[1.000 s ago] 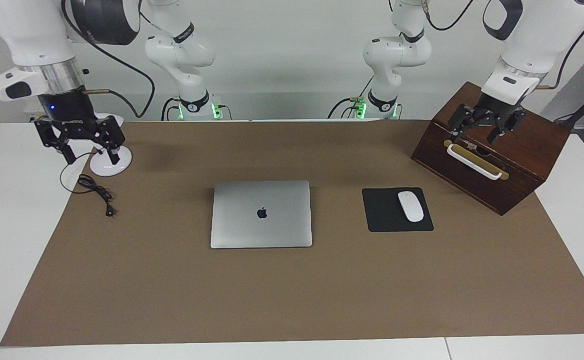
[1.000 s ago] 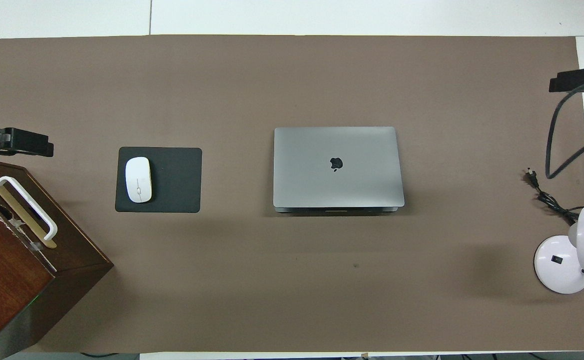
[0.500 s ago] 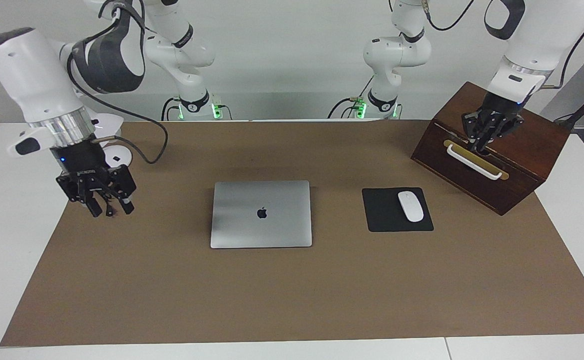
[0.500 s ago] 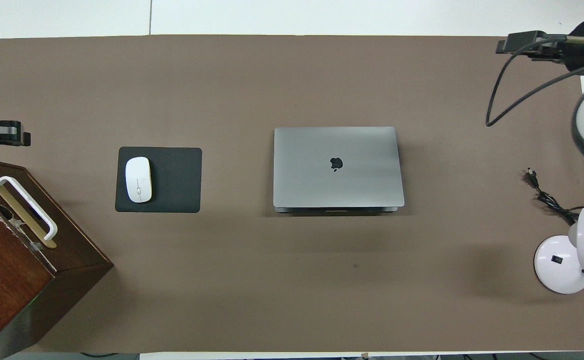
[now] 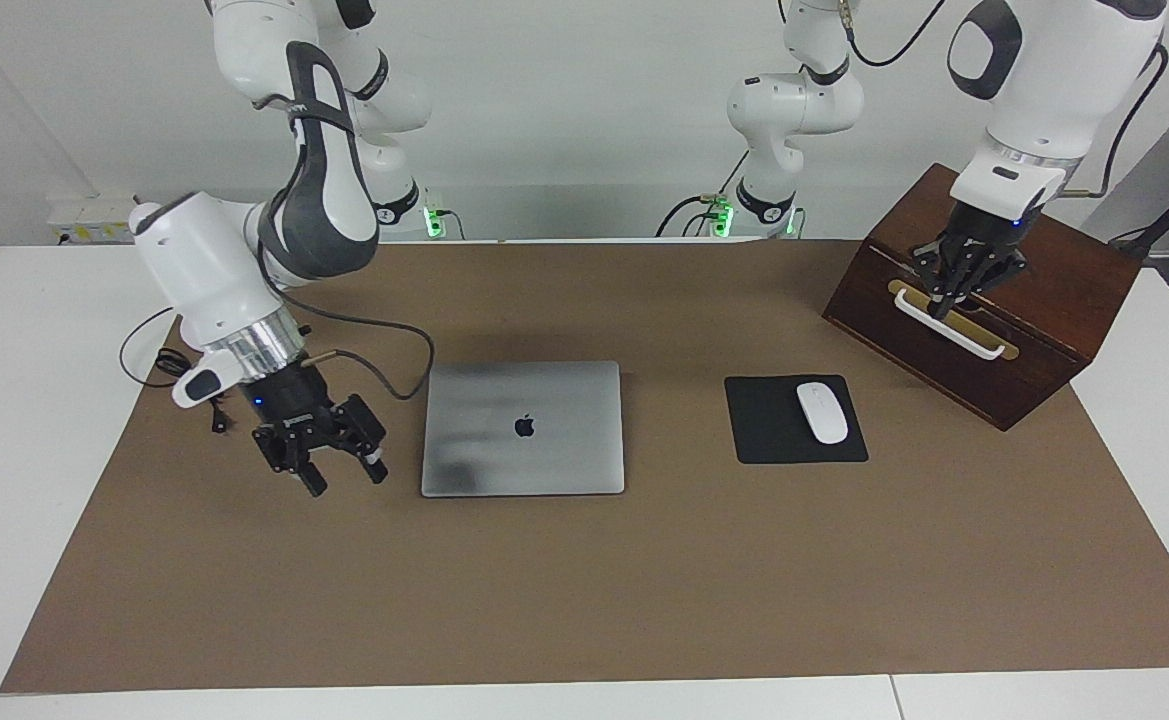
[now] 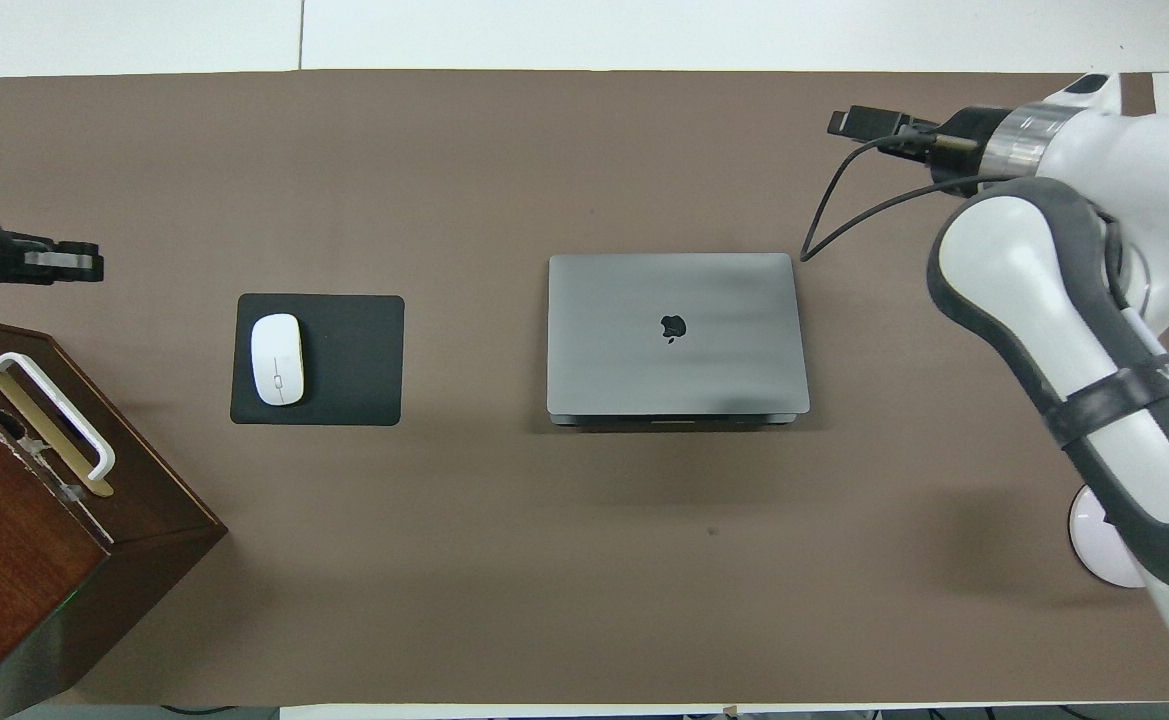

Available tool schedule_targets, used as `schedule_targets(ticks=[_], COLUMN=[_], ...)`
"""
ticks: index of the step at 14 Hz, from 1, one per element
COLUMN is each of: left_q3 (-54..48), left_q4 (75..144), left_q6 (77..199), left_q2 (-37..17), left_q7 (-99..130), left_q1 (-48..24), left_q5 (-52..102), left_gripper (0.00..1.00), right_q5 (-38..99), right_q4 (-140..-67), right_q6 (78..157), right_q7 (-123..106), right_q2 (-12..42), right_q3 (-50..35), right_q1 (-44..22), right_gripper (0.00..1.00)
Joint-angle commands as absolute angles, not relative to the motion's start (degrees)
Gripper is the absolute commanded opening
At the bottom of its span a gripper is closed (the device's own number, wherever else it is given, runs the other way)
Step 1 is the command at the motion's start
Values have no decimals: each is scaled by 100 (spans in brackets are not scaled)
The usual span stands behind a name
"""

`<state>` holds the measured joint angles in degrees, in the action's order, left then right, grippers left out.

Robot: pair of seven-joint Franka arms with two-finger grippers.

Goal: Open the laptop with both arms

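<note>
One laptop (image 5: 523, 428) is lying shut and flat at the middle of the brown mat (image 5: 584, 590), its dark logo facing up. Two arms are working around it. The right gripper (image 5: 332, 472) is hanging over the mat just beside the laptop, toward the right arm's end of the table, its two fingers spread apart and gripping nothing. The left gripper (image 5: 956, 292) is hovering over the one wooden box (image 5: 1034, 330), well apart from the laptop toward the left arm's end; its fingers are shut on nothing. Between laptop and box, one white mouse (image 5: 822, 412) is sitting on one black mouse pad (image 5: 769, 440).
</note>
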<state>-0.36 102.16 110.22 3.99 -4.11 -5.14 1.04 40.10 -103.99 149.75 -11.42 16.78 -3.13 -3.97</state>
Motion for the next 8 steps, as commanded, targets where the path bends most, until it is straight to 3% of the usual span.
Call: schedule_targets(ticks=[1,8], left_q3=[9,9], left_q4=[11518,13831], left_q6=[12169,14735], left_q2=[1079,1951], left_q7=[-422,-387], left_q1=[-930,-1748], left_q5=[52,97], left_gripper=[0,0], right_q5=[4980,7634], right_q4=[-11283,-12760], right_q6=[15222,16119], right_q7=[-1572,-1864], right_q2=[1161,222], right_q3=[-308,-316], right_q1=[-649,-1651], right_gripper=[100,100])
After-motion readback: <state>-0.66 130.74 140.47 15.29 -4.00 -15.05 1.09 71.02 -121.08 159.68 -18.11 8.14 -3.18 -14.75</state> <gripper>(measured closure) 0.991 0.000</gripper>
